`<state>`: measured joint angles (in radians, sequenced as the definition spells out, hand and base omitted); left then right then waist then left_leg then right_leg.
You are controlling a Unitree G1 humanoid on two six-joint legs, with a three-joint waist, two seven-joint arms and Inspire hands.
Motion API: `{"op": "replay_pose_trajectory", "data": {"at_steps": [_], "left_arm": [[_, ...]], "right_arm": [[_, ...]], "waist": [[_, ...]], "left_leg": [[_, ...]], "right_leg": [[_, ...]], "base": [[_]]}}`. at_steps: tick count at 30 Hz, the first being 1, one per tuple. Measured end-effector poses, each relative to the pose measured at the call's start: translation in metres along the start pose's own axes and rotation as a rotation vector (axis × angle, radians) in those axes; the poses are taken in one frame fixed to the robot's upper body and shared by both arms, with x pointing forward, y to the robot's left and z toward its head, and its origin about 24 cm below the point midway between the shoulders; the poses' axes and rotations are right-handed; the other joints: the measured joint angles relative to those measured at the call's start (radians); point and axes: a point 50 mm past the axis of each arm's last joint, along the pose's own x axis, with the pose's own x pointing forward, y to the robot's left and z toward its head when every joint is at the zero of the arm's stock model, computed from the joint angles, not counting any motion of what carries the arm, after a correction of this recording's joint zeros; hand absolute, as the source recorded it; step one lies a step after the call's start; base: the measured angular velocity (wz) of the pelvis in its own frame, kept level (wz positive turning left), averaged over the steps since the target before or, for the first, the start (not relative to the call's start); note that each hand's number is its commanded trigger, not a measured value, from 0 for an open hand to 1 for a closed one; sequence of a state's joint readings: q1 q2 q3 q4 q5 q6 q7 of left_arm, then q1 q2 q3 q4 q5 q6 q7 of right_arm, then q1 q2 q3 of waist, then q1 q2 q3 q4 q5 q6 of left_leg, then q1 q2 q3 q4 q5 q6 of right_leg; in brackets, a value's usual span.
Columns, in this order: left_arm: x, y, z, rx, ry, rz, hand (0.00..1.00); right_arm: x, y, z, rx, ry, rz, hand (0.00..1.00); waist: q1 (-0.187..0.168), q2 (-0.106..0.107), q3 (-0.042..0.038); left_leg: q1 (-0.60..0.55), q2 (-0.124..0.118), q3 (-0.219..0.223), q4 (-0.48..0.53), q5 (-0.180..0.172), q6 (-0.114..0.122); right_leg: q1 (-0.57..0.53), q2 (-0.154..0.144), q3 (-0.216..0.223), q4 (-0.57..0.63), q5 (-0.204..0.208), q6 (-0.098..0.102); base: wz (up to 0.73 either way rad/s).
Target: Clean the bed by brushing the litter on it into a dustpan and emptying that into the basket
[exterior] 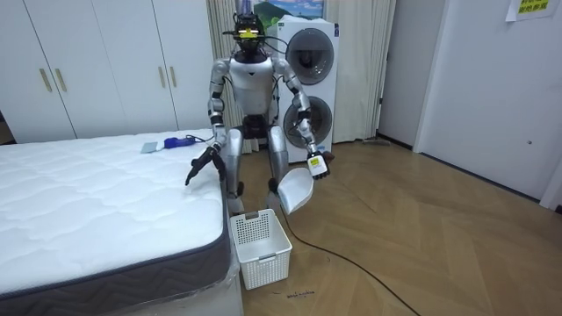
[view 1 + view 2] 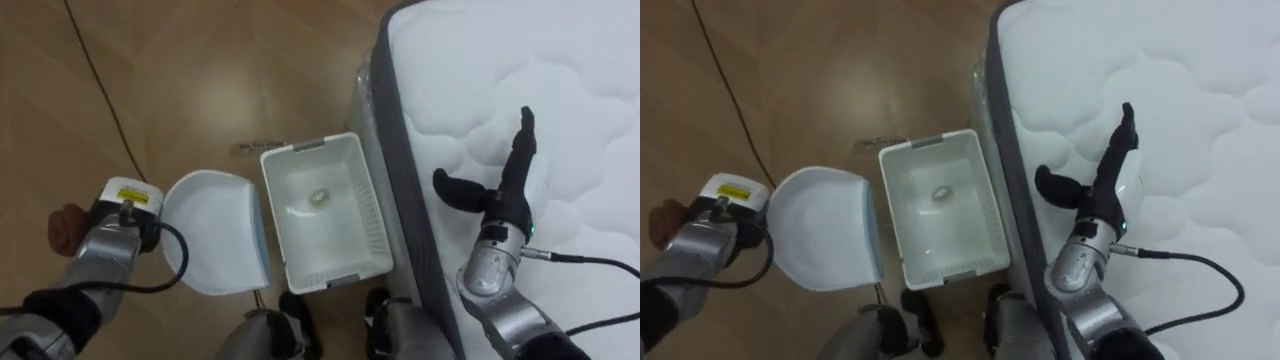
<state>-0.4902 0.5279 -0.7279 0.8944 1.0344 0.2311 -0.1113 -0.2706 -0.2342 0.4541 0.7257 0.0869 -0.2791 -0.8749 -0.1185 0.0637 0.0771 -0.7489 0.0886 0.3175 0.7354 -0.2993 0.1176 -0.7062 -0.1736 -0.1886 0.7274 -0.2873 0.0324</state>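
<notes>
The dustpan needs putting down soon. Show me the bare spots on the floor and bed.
Bare wood floor lies beyond the dustpan in the left hand and the basket. The mattress is bare all round the open right hand, apart from blue items at one edge. Crowded: the strip where dustpan, basket and bed side sit close together.

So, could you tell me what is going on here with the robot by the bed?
The robot stands beside the mattress. Its left hand holds a white dustpan above the floor, next to a white basket that has one small crumpled scrap in it. Its right hand is open, fingers straight, over the mattress near its edge.
</notes>
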Motion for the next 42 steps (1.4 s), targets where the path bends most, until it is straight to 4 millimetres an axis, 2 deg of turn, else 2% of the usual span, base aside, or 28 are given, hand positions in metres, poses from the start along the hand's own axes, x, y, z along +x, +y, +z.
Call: {"op": "replay_pose_trajectory", "data": {"at_steps": [1,5,9,11,14,15,16,17,18,20,23,25,26,28,29,30,31,32,33,34,35,36,37,38,39,40,41,42], "left_arm": [[0.000,-0.001,-0.001,-0.019,-0.001,0.013,1.00],[-0.001,-0.001,0.000,-0.104,-0.039,0.031,1.00],[-0.005,0.003,0.011,-0.223,-0.139,0.084,1.00],[-0.009,0.000,0.015,-0.273,-0.171,0.119,1.00],[-0.017,-0.021,0.017,-0.345,-0.189,0.122,1.00],[-0.021,-0.032,0.018,-0.384,-0.195,0.110,1.00],[-0.022,-0.036,0.020,-0.400,-0.200,0.100,1.00],[-0.023,-0.040,0.023,-0.430,-0.212,0.088,1.00],[-0.024,-0.040,0.025,-0.443,-0.229,0.088,1.00],[-0.025,-0.038,0.028,-0.452,-0.257,0.102,1.00],[-0.027,-0.035,0.047,-0.545,-0.304,0.103,1.00],[-0.030,-0.031,0.065,-0.630,-0.363,0.102,1.00],[-0.031,-0.030,0.070,-0.648,-0.376,0.103,1.00],[-0.036,-0.026,0.082,-0.682,-0.415,0.113,1.00],[-0.036,-0.025,0.084,-0.684,-0.424,0.115,1.00],[-0.037,-0.024,0.085,-0.691,-0.432,0.120,1.00],[-0.038,-0.027,0.085,-0.708,-0.426,0.115,1.00],[-0.039,-0.029,0.085,-0.723,-0.421,0.112,1.00],[-0.040,-0.033,0.084,-0.751,-0.411,0.109,1.00],[-0.040,-0.034,0.083,-0.761,-0.409,0.107,1.00],[-0.041,-0.036,0.083,-0.775,-0.402,0.113,1.00],[-0.042,-0.039,0.083,-0.800,-0.395,0.111,1.00],[-0.044,-0.044,0.087,-0.827,-0.393,0.103,1.00],[-0.046,-0.047,0.091,-0.842,-0.393,0.095,1.00],[-0.049,-0.051,0.096,-0.863,-0.399,0.081,1.00],[-0.050,-0.052,0.097,-0.871,-0.400,0.076,1.00],[-0.050,-0.051,0.097,-0.874,-0.398,0.077,1.00],[-0.050,-0.052,0.097,-0.879,-0.397,0.073,1.00]], "right_arm": [[-0.001,-0.001,-0.002,-0.013,-0.002,0.005,0.00],[-0.007,-0.004,-0.011,-0.024,0.023,0.005,0.00],[-0.004,-0.013,-0.014,-0.034,0.008,-0.006,0.00],[-0.004,-0.019,-0.019,-0.047,0.008,-0.001,0.00],[-0.005,-0.025,-0.025,-0.055,0.021,0.005,0.00],[-0.004,-0.028,-0.025,-0.057,0.023,0.009,0.00],[-0.003,-0.029,-0.026,-0.057,0.025,0.010,0.00],[-0.001,-0.031,-0.026,-0.049,0.033,0.002,0.00],[0.000,-0.032,-0.027,-0.040,0.043,0.000,0.00],[0.001,-0.032,-0.026,-0.031,0.048,-0.004,0.00],[0.003,-0.035,-0.027,-0.022,0.054,-0.022,0.00],[0.004,-0.040,-0.029,-0.009,0.065,-0.044,0.00],[0.004,-0.042,-0.029,-0.004,0.068,-0.052,0.00],[0.006,-0.044,-0.027,0.027,0.073,-0.067,0.00],[0.006,-0.044,-0.027,0.026,0.069,-0.061,0.00],[0.003,-0.044,-0.026,0.029,0.059,-0.043,0.00],[0.000,-0.042,-0.025,0.031,0.053,-0.016,0.00],[0.000,-0.040,-0.024,0.035,0.048,-0.004,0.00],[0.000,-0.037,-0.021,0.041,0.034,0.014,0.00],[-0.001,-0.037,-0.020,0.038,0.028,0.020,0.00],[-0.001,-0.035,-0.019,0.039,0.026,0.027,0.00],[-0.002,-0.034,-0.019,0.046,0.034,0.033,0.00],[-0.002,-0.035,-0.020,0.059,0.046,0.033,0.00],[-0.003,-0.035,-0.020,0.063,0.049,0.033,0.00],[-0.003,-0.034,-0.019,0.069,0.046,0.034,0.00],[-0.004,-0.030,-0.017,0.085,0.041,0.043,0.00],[-0.005,-0.028,-0.016,0.093,0.040,0.050,0.00],[-0.006,-0.025,-0.014,0.098,0.036,0.067,0.00]], "waist": [[0.011,0.000,0.0000],[0.015,0.002,-0.0002],[0.011,0.019,-0.0105],[0.017,0.020,-0.0144],[0.051,0.019,-0.0217],[0.067,0.018,-0.0257],[0.070,0.021,-0.0289],[0.069,0.025,-0.0328],[0.065,0.029,-0.0405],[0.051,0.032,-0.0422],[0.040,0.038,-0.0468],[0.035,0.039,-0.0531],[0.033,0.039,-0.0532],[0.031,0.035,-0.0570],[0.027,0.035,-0.0570],[0.024,0.027,-0.0570],[0.035,0.022,-0.0574],[0.045,0.022,-0.0573],[0.056,0.021,-0.0571],[0.059,0.019,-0.0580],[0.063,0.014,-0.0584],[0.068,0.008,-0.0623],[0.073,-0.001,-0.0613],[0.075,-0.002,-0.0612],[0.077,-0.007,-0.0652],[0.080,-0.024,-0.0686],[0.077,-0.033,-0.0688],[0.077,-0.039,-0.0693]], "left_leg": [[0.015,0.000,0.003,-0.013,-0.013,0.028],[0.049,0.001,0.005,-0.012,-0.011,0.028],[0.086,0.006,0.013,-0.013,-0.007,0.022],[0.114,0.017,0.035,-0.015,-0.008,0.022],[0.171,0.018,0.036,-0.031,-0.018,0.003],[0.192,0.003,0.019,-0.041,-0.019,-0.006],[0.200,-0.011,-0.003,-0.050,-0.017,-0.009],[0.218,-0.038,-0.041,-0.066,-0.014,-0.015],[0.232,-0.045,-0.046,-0.078,-0.011,-0.018],[0.268,-0.045,-0.032,-0.098,-0.010,-0.020],[0.339,-0.038,-0.002,-0.138,-0.009,-0.021],[0.388,-0.038,0.013,-0.173,-0.006,-0.025],[0.398,-0.038,0.017,-0.182,-0.006,-0.026],[0.432,-0.030,0.059,-0.204,-0.006,-0.027],[0.438,-0.027,0.067,-0.207,-0.006,-0.027],[0.460,-0.025,0.098,-0.221,-0.010,-0.029],[0.494,-0.012,0.155,-0.239,-0.016,-0.033],[0.510,-0.005,0.184,-0.245,-0.021,-0.037],[0.534,0.006,0.232,-0.258,-0.028,-0.042],[0.539,0.005,0.232,-0.267,-0.028,-0.042],[0.556,0.010,0.268,-0.295,-0.028,-0.042],[0.576,0.023,0.342,-0.320,-0.028,-0.042],[0.611,0.021,0.399,-0.342,-0.028,-0.048],[0.627,0.021,0.422,-0.348,-0.030,-0.051],[0.650,0.020,0.455,-0.356,-0.035,-0.061],[0.656,0.022,0.476,-0.353,-0.037,-0.070],[0.655,0.023,0.477,-0.352,-0.034,-0.074],[0.654,0.029,0.468,-0.345,-0.031,-0.081]], "right_leg": [[0.002,0.002,-0.002,0.001,0.002,0.003],[0.025,-0.002,-0.009,0.005,0.000,-0.001],[0.051,0.002,-0.003,0.006,0.002,-0.009],[0.064,0.013,0.020,0.003,0.006,-0.011],[0.079,0.056,0.093,-0.021,0.028,-0.015],[0.081,0.071,0.127,-0.028,0.037,-0.015],[0.083,0.076,0.142,-0.034,0.042,-0.015],[0.093,0.085,0.166,-0.040,0.048,-0.013],[0.102,0.090,0.181,-0.045,0.050,-0.012],[0.129,0.094,0.191,-0.056,0.053,-0.013],[0.186,0.106,0.211,-0.091,0.061,-0.010],[0.226,0.116,0.227,-0.128,0.072,-0.007],[0.235,0.118,0.231,-0.137,0.074,-0.006],[0.249,0.141,0.266,-0.167,0.090,-0.003],[0.252,0.144,0.271,-0.173,0.093,-0.002],[0.252,0.145,0.270,-0.175,0.099,-0.005],[0.252,0.141,0.222,-0.182,0.117,-0.024],[0.253,0.134,0.169,-0.192,0.130,-0.043],[0.256,0.110,0.052,-0.214,0.155,-0.081],[0.257,0.101,-0.007,-0.229,0.167,-0.101],[0.269,0.091,-0.104,-0.266,0.189,-0.136],[0.280,0.085,-0.176,-0.262,0.189,-0.141],[0.291,0.037,-0.225,-0.172,0.136,-0.124],[0.305,0.013,-0.226,-0.138,0.113,-0.110],[0.332,-0.032,-0.219,-0.117,0.084,-0.077],[0.342,-0.045,-0.210,-0.136,0.075,-0.061],[0.341,-0.034,-0.207,-0.154,0.074,-0.062],[0.345,-0.010,-0.190,-0.198,0.078,-0.069]], "base": [[-0.25],[-0.03],[-0.09],[-0.35],[-0.89],[-0.92],[-0.91],[-0.54],[-0.45],[-0.22],[-0.27],[-0.26],[-0.33],[-0.47],[-0.59],[-0.89],[-1.17],[-1.62],[-1.40],[-1.61],[-1.41],[-1.63],[-1.27],[-1.14],[-0.93],[-0.78],[-0.59],[-0.65]]}}
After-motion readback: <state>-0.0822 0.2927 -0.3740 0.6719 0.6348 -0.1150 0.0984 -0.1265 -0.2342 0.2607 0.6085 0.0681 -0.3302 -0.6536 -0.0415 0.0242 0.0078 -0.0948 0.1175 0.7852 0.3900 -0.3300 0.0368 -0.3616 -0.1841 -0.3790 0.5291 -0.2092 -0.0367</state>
